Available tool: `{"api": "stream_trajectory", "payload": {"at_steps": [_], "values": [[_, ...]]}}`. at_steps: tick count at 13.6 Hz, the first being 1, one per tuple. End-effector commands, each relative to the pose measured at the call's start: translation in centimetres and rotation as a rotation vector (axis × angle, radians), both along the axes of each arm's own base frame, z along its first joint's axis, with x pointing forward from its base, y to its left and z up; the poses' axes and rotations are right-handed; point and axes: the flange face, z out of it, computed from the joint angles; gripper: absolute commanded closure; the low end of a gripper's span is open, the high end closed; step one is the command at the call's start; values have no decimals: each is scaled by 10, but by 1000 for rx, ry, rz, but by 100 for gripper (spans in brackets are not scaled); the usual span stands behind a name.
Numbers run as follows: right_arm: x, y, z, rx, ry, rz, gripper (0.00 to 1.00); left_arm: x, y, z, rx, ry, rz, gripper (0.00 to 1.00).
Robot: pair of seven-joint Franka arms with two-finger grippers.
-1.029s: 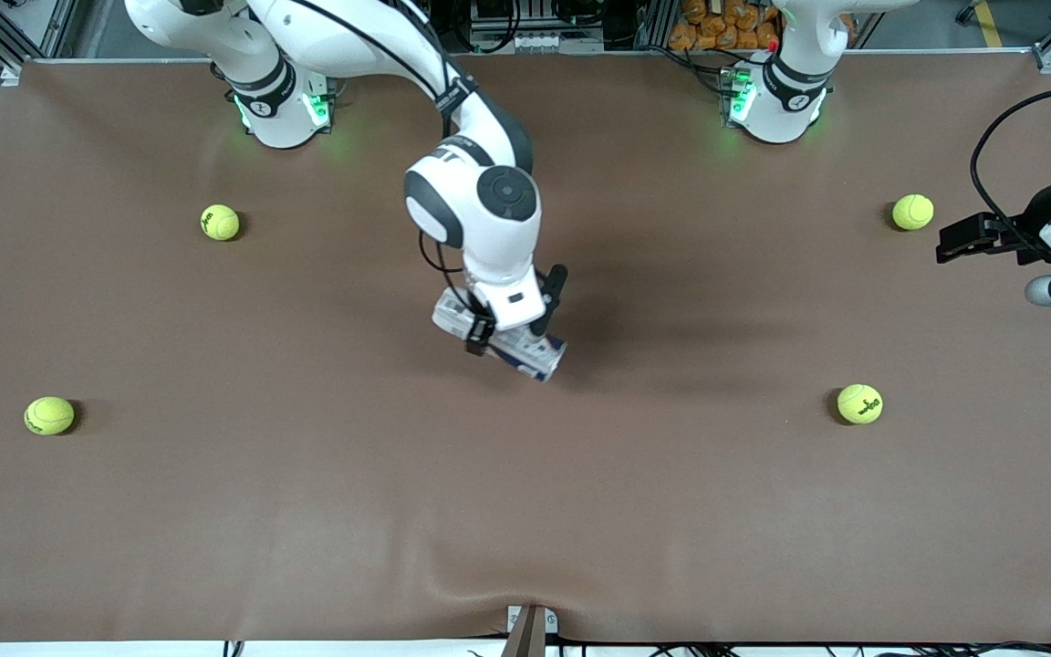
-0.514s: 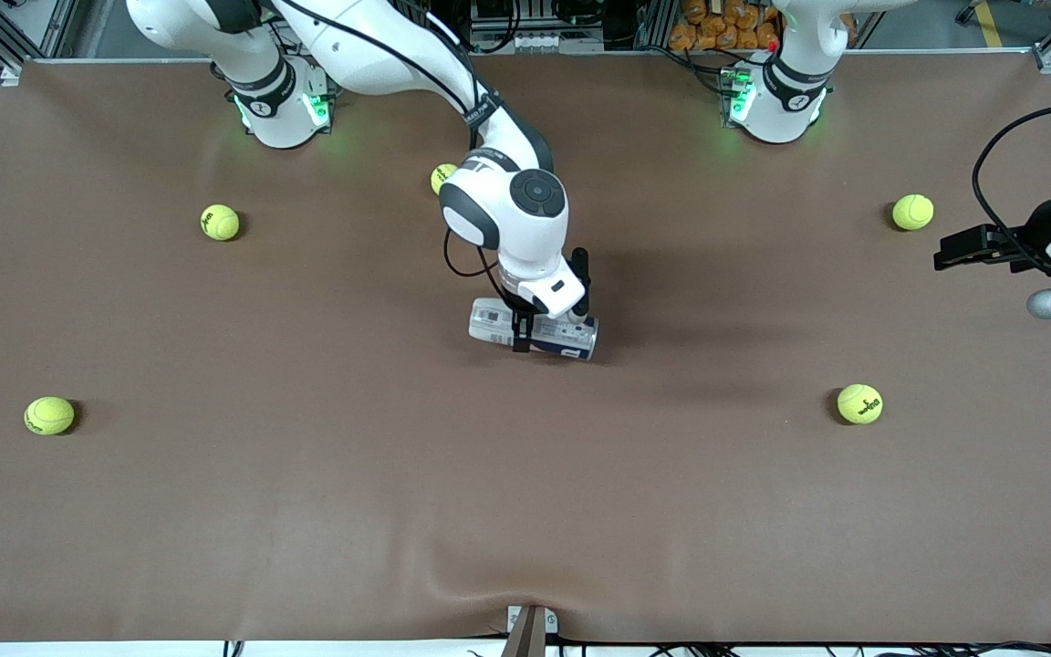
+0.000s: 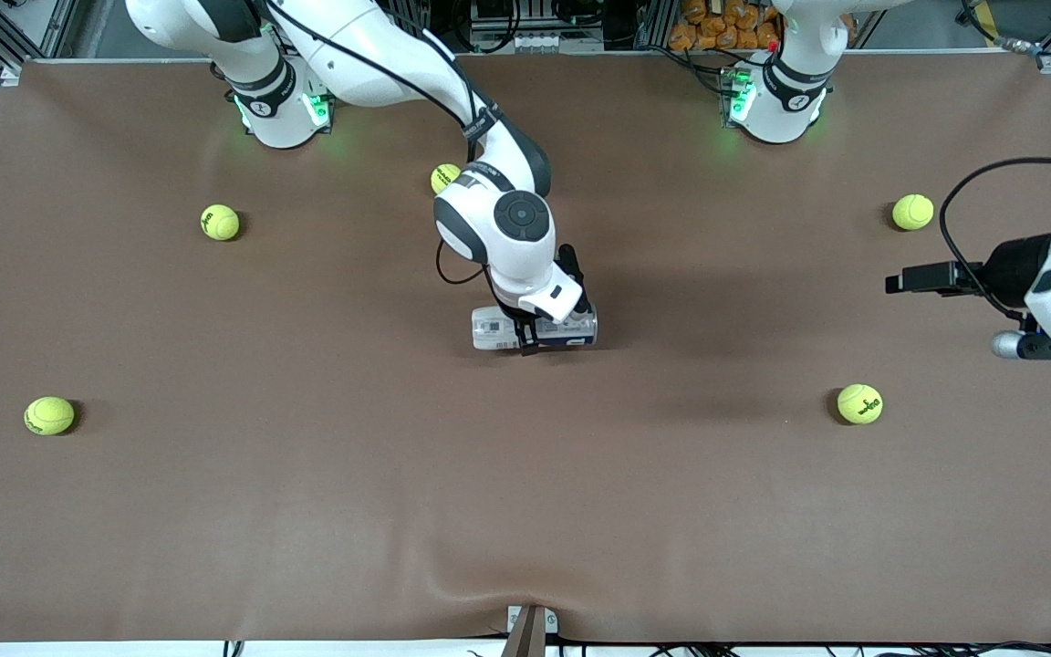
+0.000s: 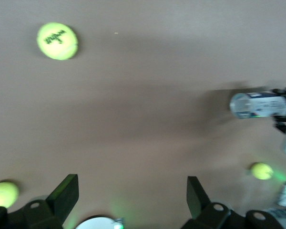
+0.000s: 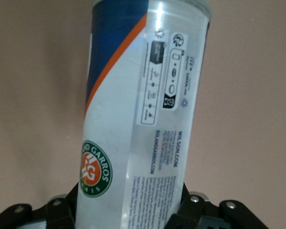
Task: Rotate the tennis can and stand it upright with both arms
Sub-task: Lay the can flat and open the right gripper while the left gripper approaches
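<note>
**Desk:** Where is the tennis can?

**Me:** I see the tennis can (image 3: 492, 328) lying on its side in the middle of the brown table (image 3: 306, 511). Its length runs from the right arm's end toward the left arm's end. In the right wrist view I can read the label: a white panel of small print, a navy field edged with an orange stripe, and a round green badge.

**Desk:** And the claw on it?

**Me:** The right gripper (image 3: 528, 339) comes down on the can from above, roughly at mid-length. Its black fingers (image 5: 190, 212) press against both sides of the tube, so I call it clamped on the can. The can's white end pokes out toward the right arm's end of the table.

**Desk:** The other arm?

**Me:** The left gripper (image 4: 131, 185) hangs over the table at the left arm's end, well apart from the can. Its fingers are spread wide with nothing between them.

**Desk:** Anything else on the table?

**Me:** I count five tennis balls.
- One ball (image 3: 444, 177) is farther from the front camera than the can, half tucked against the right arm.
- Two lie toward the right arm's end (image 3: 220, 222) (image 3: 49, 415).
- Two lie toward the left arm's end (image 3: 912, 212) (image 3: 859, 403).

None of them touches the can.
</note>
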Motion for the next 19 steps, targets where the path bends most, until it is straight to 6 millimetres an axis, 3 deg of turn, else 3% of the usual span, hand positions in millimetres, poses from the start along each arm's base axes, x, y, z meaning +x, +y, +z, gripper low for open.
{"api": "stream_trajectory", "payload": {"at_steps": [1,4,7,12,15,16,17,19], "values": [[3,0,-25,23,16,17,0,7,4,-24,-73,32,-10,0],[4,-1,-25,45,39,-13,0,11,-8,-63,-183,98,-61,0],[10,-1,-1,63,26,-18,0,17,-20,-88,-325,124,-65,0],[6,-21,101,51,119,-60,0,22,-52,-124,-557,211,-27,0],[25,-53,159,18,141,-112,0,20,-70,-158,-695,245,-5,0],[41,-76,170,-18,148,-144,0,19,-77,-174,-740,250,-11,0],[70,-112,188,-30,133,-203,0,16,-86,-193,-787,249,-10,0],[104,-173,198,-52,146,-302,0,3,-106,-222,-816,232,-1,0]]}}
